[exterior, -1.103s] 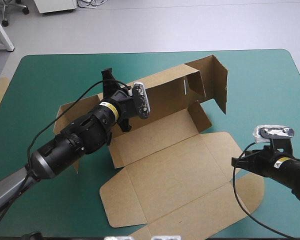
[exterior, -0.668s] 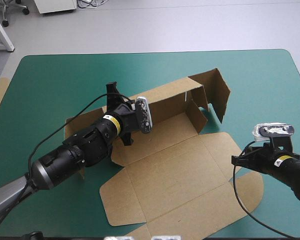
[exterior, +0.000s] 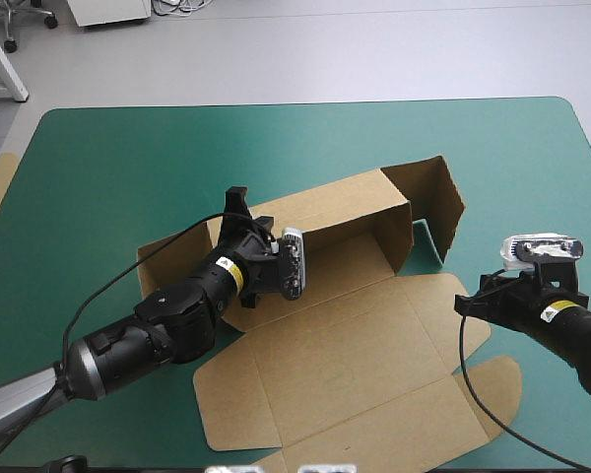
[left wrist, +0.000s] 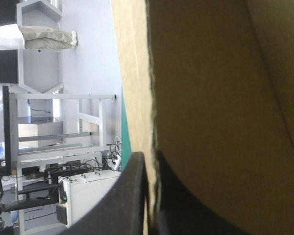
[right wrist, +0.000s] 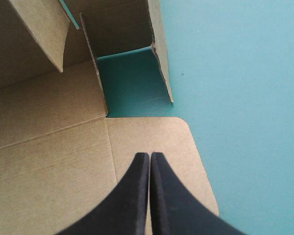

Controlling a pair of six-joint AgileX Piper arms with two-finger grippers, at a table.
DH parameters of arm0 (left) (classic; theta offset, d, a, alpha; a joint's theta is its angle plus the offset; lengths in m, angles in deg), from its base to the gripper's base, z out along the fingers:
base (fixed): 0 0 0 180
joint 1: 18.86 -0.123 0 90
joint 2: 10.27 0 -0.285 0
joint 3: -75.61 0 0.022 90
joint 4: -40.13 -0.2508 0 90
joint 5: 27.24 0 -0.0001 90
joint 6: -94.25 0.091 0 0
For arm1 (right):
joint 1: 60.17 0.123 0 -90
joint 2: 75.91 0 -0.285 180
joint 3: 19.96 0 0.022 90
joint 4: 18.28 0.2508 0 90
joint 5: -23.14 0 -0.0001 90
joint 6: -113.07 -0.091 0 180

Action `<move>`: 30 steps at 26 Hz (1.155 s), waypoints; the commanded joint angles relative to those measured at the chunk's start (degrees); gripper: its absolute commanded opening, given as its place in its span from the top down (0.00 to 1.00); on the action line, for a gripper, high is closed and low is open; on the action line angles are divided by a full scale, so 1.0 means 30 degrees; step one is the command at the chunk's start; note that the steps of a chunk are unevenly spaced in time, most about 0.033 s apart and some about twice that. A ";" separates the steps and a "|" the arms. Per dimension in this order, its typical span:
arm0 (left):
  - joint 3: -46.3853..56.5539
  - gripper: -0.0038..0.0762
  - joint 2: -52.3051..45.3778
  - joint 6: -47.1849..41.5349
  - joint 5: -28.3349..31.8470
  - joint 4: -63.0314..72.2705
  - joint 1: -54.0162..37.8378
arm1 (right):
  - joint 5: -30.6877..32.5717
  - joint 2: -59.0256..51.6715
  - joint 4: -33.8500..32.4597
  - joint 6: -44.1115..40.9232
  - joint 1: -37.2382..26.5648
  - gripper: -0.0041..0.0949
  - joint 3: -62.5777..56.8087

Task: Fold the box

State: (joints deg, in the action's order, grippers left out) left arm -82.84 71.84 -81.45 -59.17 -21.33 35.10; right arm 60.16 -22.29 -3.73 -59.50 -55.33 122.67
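While the teal-green surface [exterior: 98, 168] carries the brown box [exterior: 345, 345] at its middle, long axis running near-left to far-right, we see the left claw [left wrist: 149, 159] clamped on the thin edge of the raised back wall [exterior: 345, 202]. The right claw [right wrist: 149, 186], drawn together, hangs over a rounded flap [right wrist: 186, 161] of smooth, creased board at the right end.

bright, even light; only soft shadows fall within the box [exterior: 335, 345].
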 commanded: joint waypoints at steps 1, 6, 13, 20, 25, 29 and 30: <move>0.0619 0.96 -0.1195 -0.2334 -0.0088 -0.3123 -0.0167 | -0.1091 -0.0057 0.0285 -0.0050 0.0015 0.96 0.0443; 0.0934 0.96 -0.2191 -0.4283 0.0506 -0.3927 -0.1227 | -0.1125 -0.0057 0.0362 -0.0050 0.0015 0.96 0.0443; 0.1600 0.96 -0.2403 -0.4184 0.0747 -0.2341 0.0495 | -0.1160 0.0113 0.0716 -0.0283 0.0015 0.96 0.0480; 0.1986 0.97 -0.2403 -0.3976 0.0398 -0.0936 0.1147 | -0.1188 0.1690 0.0874 -0.0807 0.0015 0.96 0.1439; 0.2074 0.97 -0.2403 -0.3804 0.0922 -0.0082 0.1147 | 0.0929 0.3629 0.0970 -0.0837 -0.0539 0.96 0.4473; 0.2604 0.97 -0.2403 -0.3386 0.1115 0.0038 0.1147 | 0.3586 0.5408 0.2055 -0.0571 -0.0821 0.96 0.7674; 0.2914 0.96 -0.2403 -0.3386 0.1250 0.0236 0.1147 | 0.4505 0.6173 0.2444 -0.0187 -0.0821 0.96 0.9042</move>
State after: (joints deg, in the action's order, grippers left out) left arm -74.46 65.47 -90.85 -57.45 -23.55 38.01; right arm 71.85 -5.52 0.83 -61.64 -57.18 143.21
